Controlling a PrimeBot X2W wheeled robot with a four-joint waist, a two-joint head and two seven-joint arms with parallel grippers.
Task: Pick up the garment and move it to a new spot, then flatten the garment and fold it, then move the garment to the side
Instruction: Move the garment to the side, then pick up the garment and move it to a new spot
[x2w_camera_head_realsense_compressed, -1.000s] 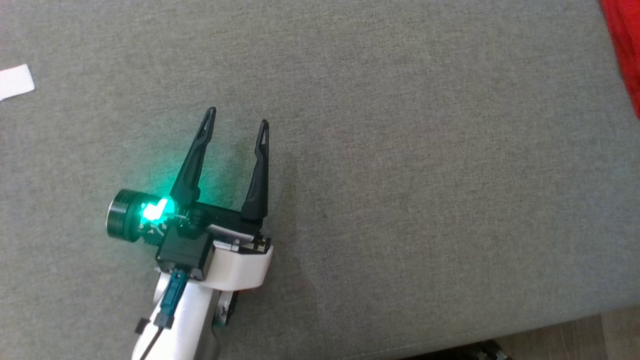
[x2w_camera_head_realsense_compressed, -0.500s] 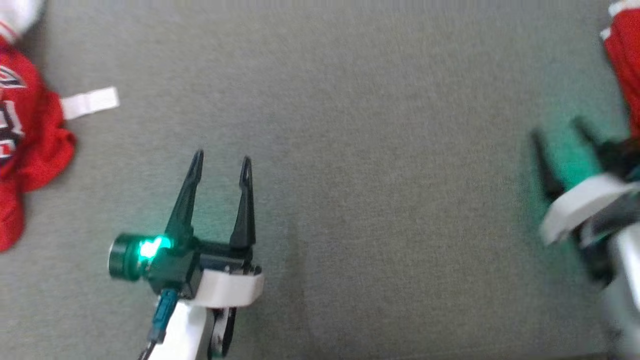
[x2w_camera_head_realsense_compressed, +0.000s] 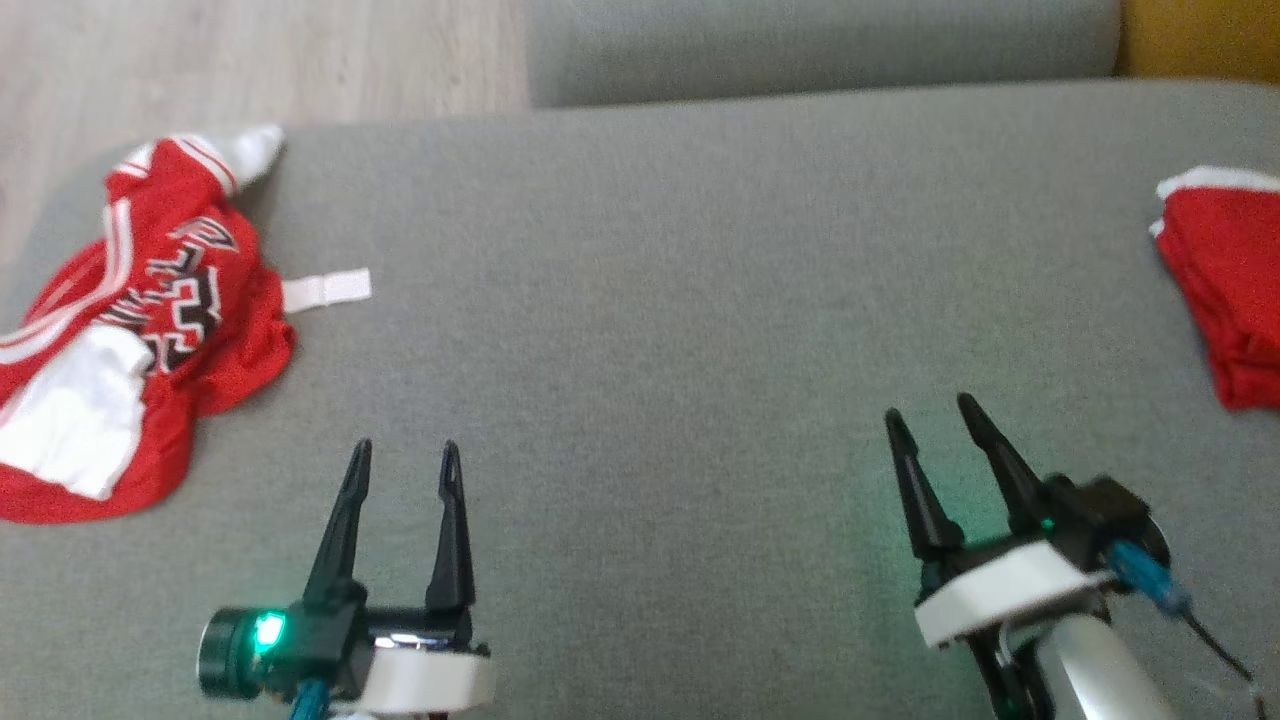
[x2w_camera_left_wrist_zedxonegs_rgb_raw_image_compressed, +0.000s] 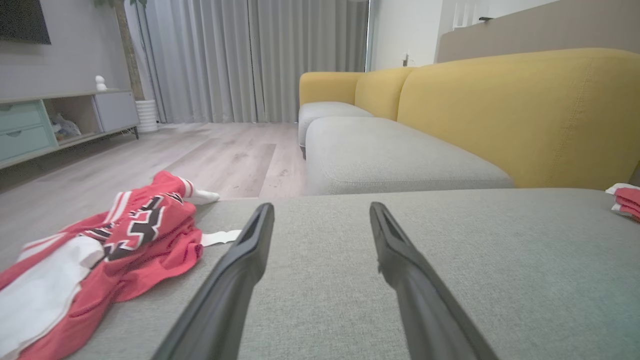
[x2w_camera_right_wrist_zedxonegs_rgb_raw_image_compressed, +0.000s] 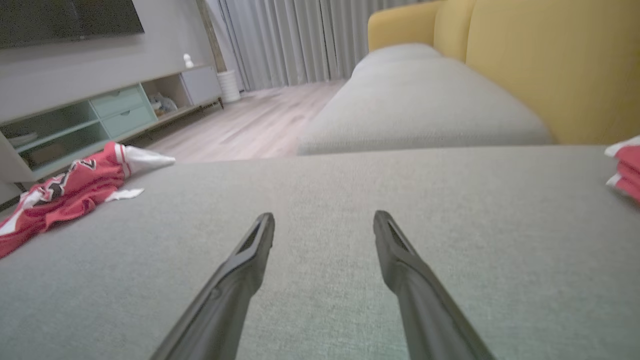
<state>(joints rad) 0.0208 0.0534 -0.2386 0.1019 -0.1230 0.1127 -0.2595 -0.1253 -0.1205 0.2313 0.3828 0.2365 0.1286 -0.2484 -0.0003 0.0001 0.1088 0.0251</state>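
Your head camera has swung up since a second ago (the view moved, not the cloth), so the crumpled garment now lies at ten o'clock on the grey cushion, well apart from both pincers. The left gripper and right gripper gape, holding nothing, so the pick-up hasn't begun. The cabinet has an open shelf holding something too blurred to name.

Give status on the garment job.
Done: one folded red garment sits at the right edge of the cushion. In hand: nothing; left gripper and right gripper are open, empty. Left: the crumpled red jersey at left needs picking up, flattening, folding, moving aside.
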